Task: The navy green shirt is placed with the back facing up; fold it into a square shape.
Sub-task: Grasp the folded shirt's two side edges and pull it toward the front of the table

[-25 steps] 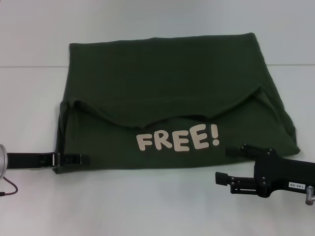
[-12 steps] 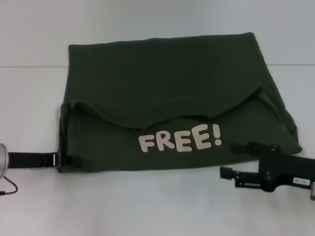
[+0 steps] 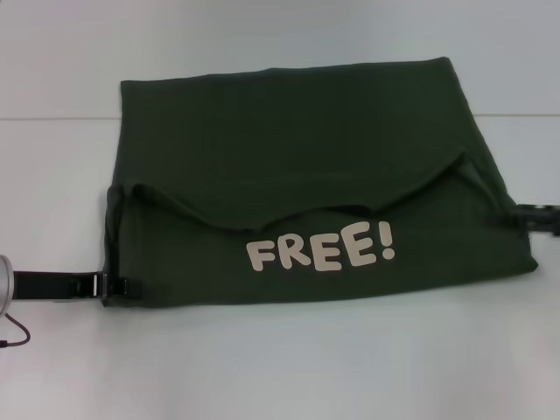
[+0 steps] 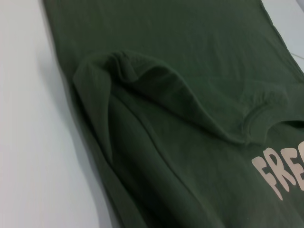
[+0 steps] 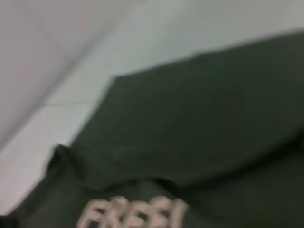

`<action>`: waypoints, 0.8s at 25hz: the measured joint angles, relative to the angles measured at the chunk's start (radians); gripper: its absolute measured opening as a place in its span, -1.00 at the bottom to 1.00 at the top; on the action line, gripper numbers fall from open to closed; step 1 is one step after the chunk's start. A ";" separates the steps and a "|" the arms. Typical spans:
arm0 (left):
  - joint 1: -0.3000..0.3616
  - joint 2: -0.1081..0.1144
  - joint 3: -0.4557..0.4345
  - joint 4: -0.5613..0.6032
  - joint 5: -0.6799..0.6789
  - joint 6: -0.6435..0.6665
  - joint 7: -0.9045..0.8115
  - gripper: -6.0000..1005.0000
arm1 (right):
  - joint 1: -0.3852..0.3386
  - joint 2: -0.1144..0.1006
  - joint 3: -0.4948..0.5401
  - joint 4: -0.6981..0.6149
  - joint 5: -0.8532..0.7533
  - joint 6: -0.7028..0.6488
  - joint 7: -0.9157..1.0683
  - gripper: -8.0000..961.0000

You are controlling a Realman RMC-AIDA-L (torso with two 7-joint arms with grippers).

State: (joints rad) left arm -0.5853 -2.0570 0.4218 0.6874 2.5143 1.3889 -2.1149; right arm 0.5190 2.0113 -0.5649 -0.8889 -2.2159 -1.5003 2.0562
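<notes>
The shirt (image 3: 297,166) is lying flat on the table (image 3: 280,367), its near part folded over so the "FREE!" lettering (image 3: 319,248) is facing up along the near half, with the plain back showing beyond the fold edge. My left gripper (image 3: 122,286) is sitting low at the shirt's near left corner, touching the hem; I cannot tell whether its fingers are pinching cloth or just resting there. My right gripper (image 3: 538,213) is barely showing at the right side of the head view, above the shirt's right edge, its fingertips overlapping it in the view; I cannot tell its finger state either. Judgement: the fold is partway, not yet a square. Risks I am noting: if the left gripper is catching only the top layer, lifting would peel the fold open; with one side pulled alone, the cloth would skew and bunch; the loose ridge at the left fold could crease.
</notes>
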 joint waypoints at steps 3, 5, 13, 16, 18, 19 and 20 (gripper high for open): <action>0.000 0.000 0.000 0.000 0.000 0.004 0.003 -0.91 | 0.054 -0.050 -0.012 -0.038 -0.140 -0.034 0.273 0.90; -0.001 0.000 0.000 0.000 0.000 0.007 0.005 -0.91 | 0.081 -0.065 -0.008 -0.053 -0.208 -0.054 0.350 0.90; -0.002 0.001 0.000 0.003 0.000 0.015 0.007 -0.91 | 0.185 -0.043 -0.033 -0.007 -0.479 0.014 0.427 0.86; -0.002 0.001 0.000 0.003 0.000 0.015 0.007 -0.91 | 0.203 -0.039 -0.077 0.054 -0.485 0.070 0.430 0.85; -0.002 0.001 0.000 0.003 0.000 0.018 0.007 -0.91 | 0.211 -0.038 -0.096 0.085 -0.486 0.100 0.432 0.84; -0.002 0.001 0.000 0.003 0.000 0.020 0.007 -0.91 | 0.215 -0.035 -0.103 0.095 -0.486 0.114 0.432 0.83; -0.002 0.002 0.000 0.003 0.000 0.022 0.007 -0.91 | 0.218 -0.033 -0.110 0.101 -0.485 0.126 0.432 0.83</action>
State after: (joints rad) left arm -0.5872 -2.0555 0.4218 0.6907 2.5142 1.4105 -2.1076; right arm 0.7368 1.9781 -0.6747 -0.7876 -2.7010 -1.3739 2.4880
